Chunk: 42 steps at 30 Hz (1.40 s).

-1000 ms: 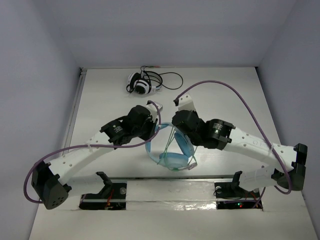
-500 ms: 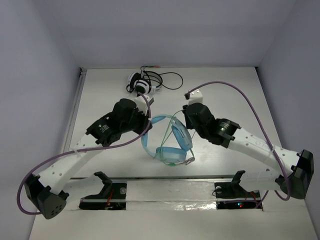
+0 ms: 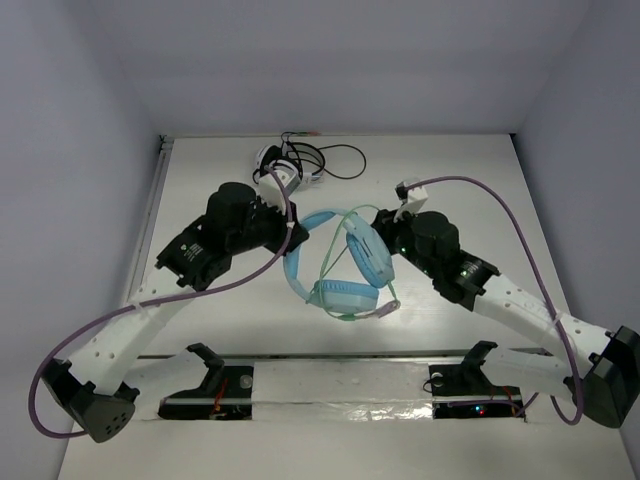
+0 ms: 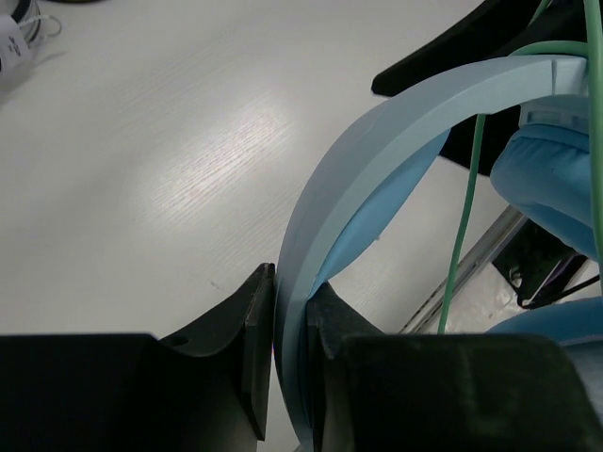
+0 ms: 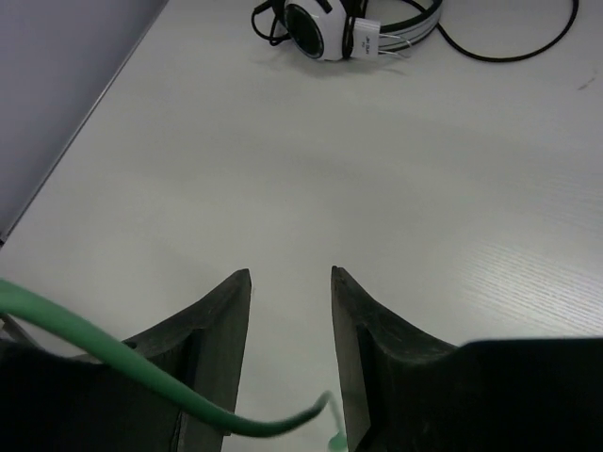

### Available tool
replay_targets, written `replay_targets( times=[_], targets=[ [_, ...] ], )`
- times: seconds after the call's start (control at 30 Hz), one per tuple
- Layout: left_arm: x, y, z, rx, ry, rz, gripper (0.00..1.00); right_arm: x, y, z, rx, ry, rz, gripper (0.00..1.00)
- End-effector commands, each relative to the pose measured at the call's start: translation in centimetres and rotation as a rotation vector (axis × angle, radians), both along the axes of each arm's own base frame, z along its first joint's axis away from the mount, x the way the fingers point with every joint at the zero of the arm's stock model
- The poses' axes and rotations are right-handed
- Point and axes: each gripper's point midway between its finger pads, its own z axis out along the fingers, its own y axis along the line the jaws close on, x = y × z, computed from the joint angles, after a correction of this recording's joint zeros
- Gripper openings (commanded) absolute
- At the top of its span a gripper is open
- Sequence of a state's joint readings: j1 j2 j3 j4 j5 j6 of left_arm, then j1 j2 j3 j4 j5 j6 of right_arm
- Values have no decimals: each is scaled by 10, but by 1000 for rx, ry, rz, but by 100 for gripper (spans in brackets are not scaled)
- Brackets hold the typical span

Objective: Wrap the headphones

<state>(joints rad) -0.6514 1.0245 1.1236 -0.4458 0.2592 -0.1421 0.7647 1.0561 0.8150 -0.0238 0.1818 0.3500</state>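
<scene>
Right now your left gripper [image 4: 290,282] is clenched on the band of the light blue headphones [image 3: 345,297], mid table [image 3: 470,190] between the arms. That's likely to anchor them for winding. Your right gripper [image 5: 290,282] is spread and holds nothing; the pale-green cable [image 5: 113,363] only crosses low by its fingers.

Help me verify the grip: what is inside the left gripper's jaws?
The left gripper is shut on the light blue band of the headphones. The green cable runs beside it, outside the fingers. The band's lower stretch is hidden by the gripper body.
</scene>
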Motion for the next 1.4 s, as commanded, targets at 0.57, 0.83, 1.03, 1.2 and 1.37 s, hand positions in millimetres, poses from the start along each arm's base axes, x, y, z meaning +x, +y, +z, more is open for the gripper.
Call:
replay_targets(
  times=[0.57, 0.83, 1.03, 1.2, 1.37],
  targets=[
    [9, -14, 145, -325, -198, 21, 0, -1, 30, 24, 319, -139, 193, 41],
    [20, -9, 154, -354, -197, 92, 0, -11, 36, 16, 363, -138, 251, 27],
    [40, -6, 157, -450, -197, 210, 0, -30, 33, -1, 445, -48, 273, 25],
    [62, -10, 144, -563, -172, 303, 0, -42, 34, -10, 527, 64, 283, 19],
    [91, -13, 108, -614, -121, 426, 0, -49, 35, -17, 611, 145, 274, 11]
  ],
)
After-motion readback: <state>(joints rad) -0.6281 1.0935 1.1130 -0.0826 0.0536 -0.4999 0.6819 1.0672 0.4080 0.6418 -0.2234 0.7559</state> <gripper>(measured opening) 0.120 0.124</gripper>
